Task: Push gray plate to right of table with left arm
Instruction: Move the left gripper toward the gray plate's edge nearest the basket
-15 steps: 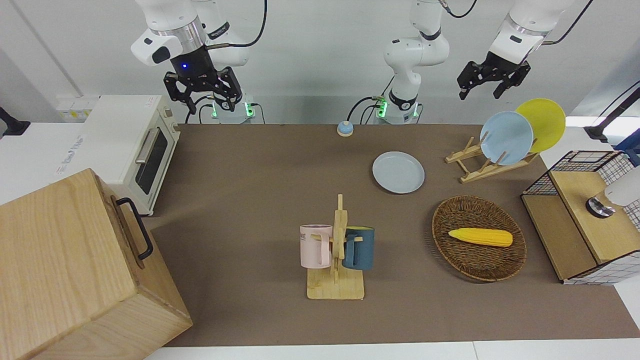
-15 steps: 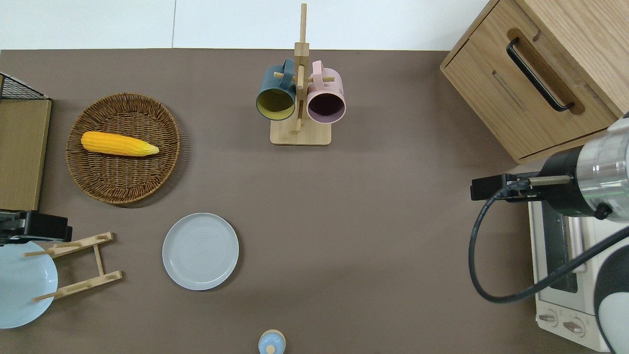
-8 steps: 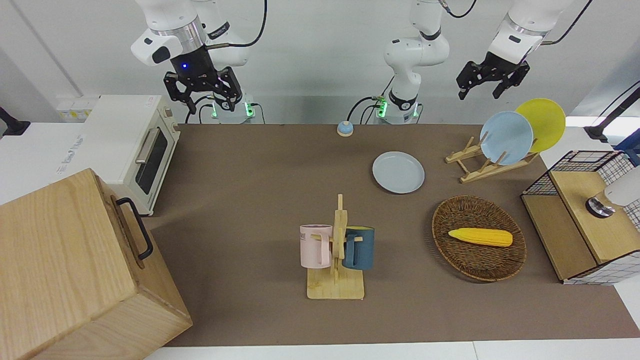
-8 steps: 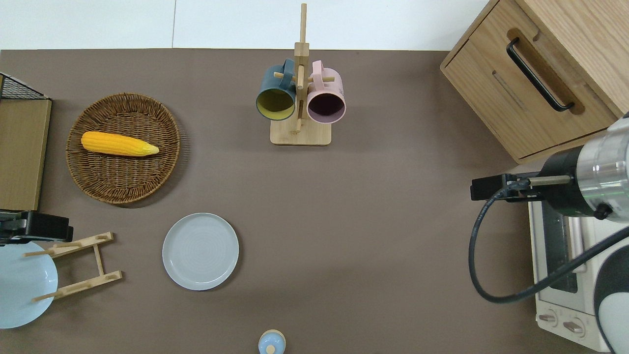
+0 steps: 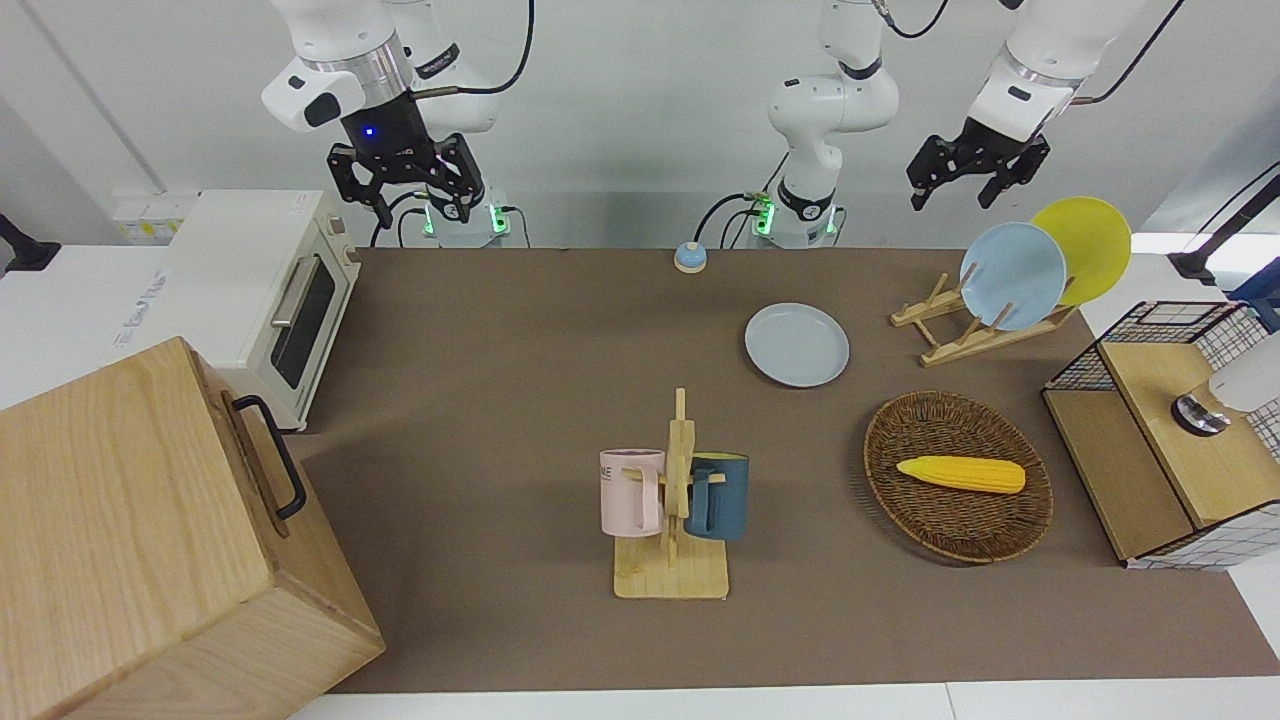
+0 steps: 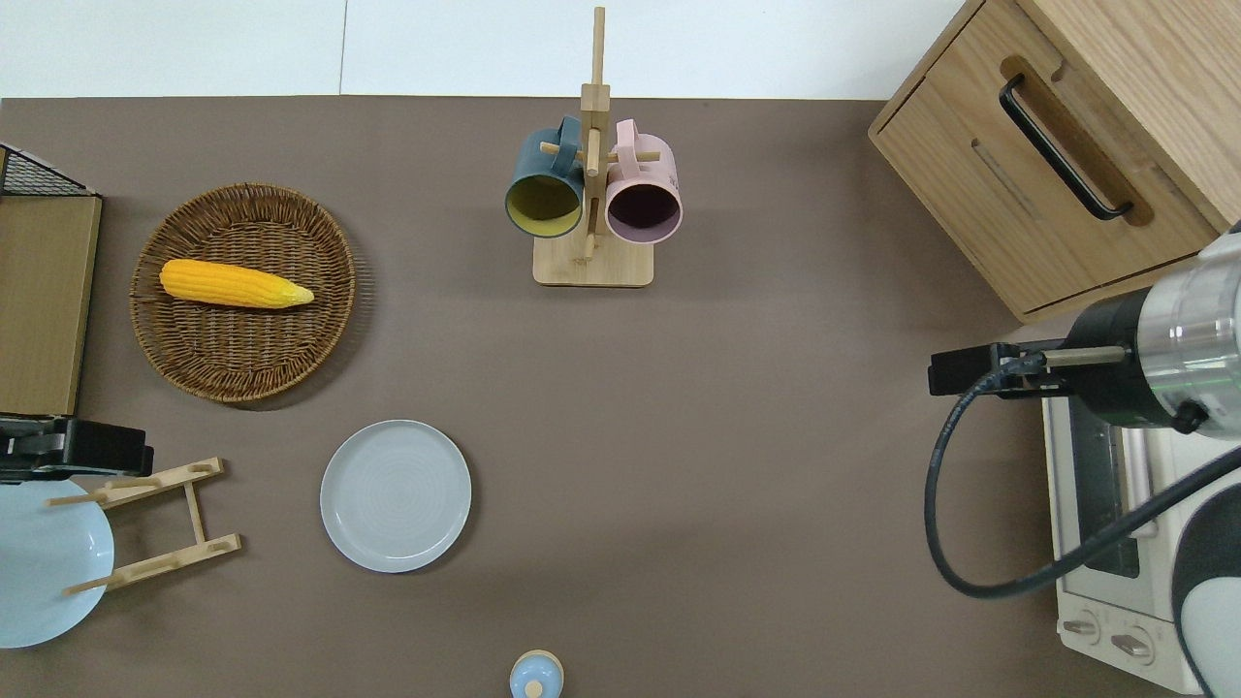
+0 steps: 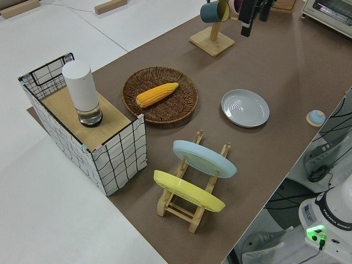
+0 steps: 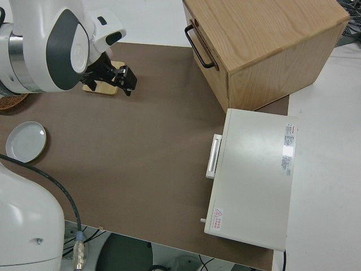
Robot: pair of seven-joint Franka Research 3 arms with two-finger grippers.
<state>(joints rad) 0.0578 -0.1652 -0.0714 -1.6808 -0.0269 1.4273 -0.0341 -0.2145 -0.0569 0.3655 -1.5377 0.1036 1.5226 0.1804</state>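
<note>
Logging what I have on my screens: one round, shallow, pale gray plate [image 5: 797, 344] [image 6: 396, 495] [image 7: 245, 108] [image 8: 25, 141], flat on the matte brown table [image 5: 520, 330] [image 6: 737, 465] [image 7: 286, 71] [image 8: 152, 169], untouched, lying toward the left arm's end and nearer to the robots than the round woven wicker basket [image 5: 958, 491] [image 6: 244, 291] [image 7: 160, 94] that holds a yellow corn cob [image 5: 961, 474] [image 6: 236, 284] [image 7: 157, 94]. Beside the plate, toward the left arm's end, one wooden dish rack [image 5: 975, 325] [image 6: 187, 478] [image 7: 192, 192] carrying a sky-blue plate [image 5: 1013, 276] [image 6: 44, 562] [image 7: 204, 158] and a yellow plate [image 5: 1090, 245] [image 7: 188, 191], both on edge. The left arm's black two-finger gripper [image 5: 963, 170] [image 6: 73, 448] hangs in the air over the table edge by that rack, well apart from the gray plate, fingers spread and holding nothing. The right arm's black gripper [image 5: 405, 180] is parked, its fingers also spread and empty. One wooden mug tree [image 5: 672, 520] [image 6: 591, 174] with a pink mug [image 5: 630, 490] [image 6: 643, 197] and a dark blue mug [image 5: 718, 497] [image 6: 545, 192] stands mid-table, farther from the robots.
</note>
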